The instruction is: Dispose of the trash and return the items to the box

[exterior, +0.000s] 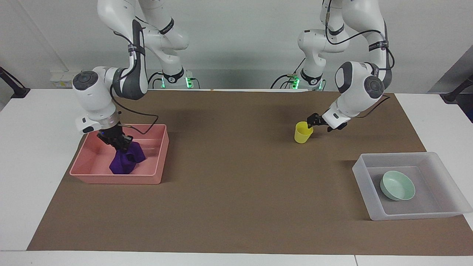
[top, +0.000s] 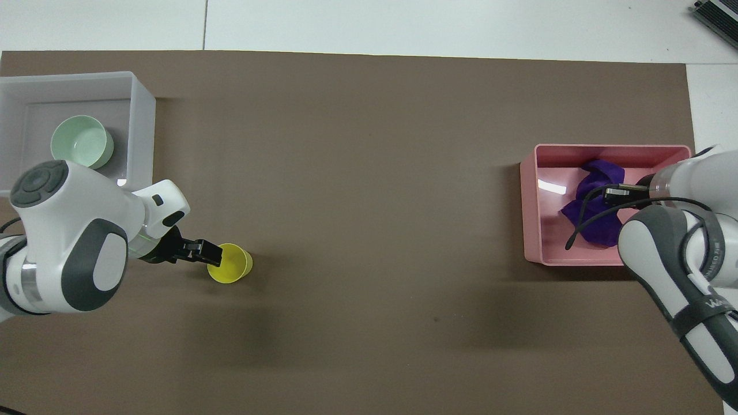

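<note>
Left hand [exterior: 309,122] open at the yellow cup [exterior: 303,132] rim; right hand [exterior: 119,142], grip indiscernible, on purple cloth [exterior: 126,159] in pink tray [exterior: 157,159].

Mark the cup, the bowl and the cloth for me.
cup [exterior: 303,135], facing view, on its outer wall.
bowl [top: 81,142], overhead view, on its inside bottom.
cloth [exterior: 125,162], facing view, on the bunched folds in the pink tray.

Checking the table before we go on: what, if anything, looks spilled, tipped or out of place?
Nothing is spilled or tipped. Only the cup sits out on the mat, upright, the left gripper at its rim. The bowl lies in the box, the cloth in the pink tray.
</note>
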`<control>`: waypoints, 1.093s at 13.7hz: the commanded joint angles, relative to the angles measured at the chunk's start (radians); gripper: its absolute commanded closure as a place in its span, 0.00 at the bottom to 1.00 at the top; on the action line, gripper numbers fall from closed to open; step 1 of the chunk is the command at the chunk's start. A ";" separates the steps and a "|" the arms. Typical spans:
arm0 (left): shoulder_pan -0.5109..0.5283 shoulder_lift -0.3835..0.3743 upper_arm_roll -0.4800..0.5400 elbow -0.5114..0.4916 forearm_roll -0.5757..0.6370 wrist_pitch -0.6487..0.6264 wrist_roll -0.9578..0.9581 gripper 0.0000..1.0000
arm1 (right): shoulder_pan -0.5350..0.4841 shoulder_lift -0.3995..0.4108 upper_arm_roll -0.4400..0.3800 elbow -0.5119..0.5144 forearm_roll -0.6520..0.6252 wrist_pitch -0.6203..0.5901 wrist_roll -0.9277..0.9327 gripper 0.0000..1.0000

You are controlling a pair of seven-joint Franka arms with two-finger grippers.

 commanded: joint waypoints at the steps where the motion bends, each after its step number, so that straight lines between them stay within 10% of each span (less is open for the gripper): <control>1: -0.023 -0.025 0.018 -0.042 -0.014 0.044 -0.013 0.35 | 0.035 -0.030 0.011 0.036 -0.012 -0.046 0.007 0.00; 2: -0.016 -0.014 0.018 -0.040 -0.014 0.048 -0.013 0.69 | 0.055 -0.036 0.011 0.050 -0.012 -0.059 0.040 0.00; 4: -0.014 0.007 0.018 -0.036 -0.014 0.060 -0.014 0.97 | 0.093 -0.068 0.013 0.071 -0.014 -0.114 0.085 0.00; 15: 0.107 0.011 0.030 0.349 0.000 -0.234 -0.195 1.00 | 0.094 -0.152 0.040 0.455 0.008 -0.657 0.083 0.00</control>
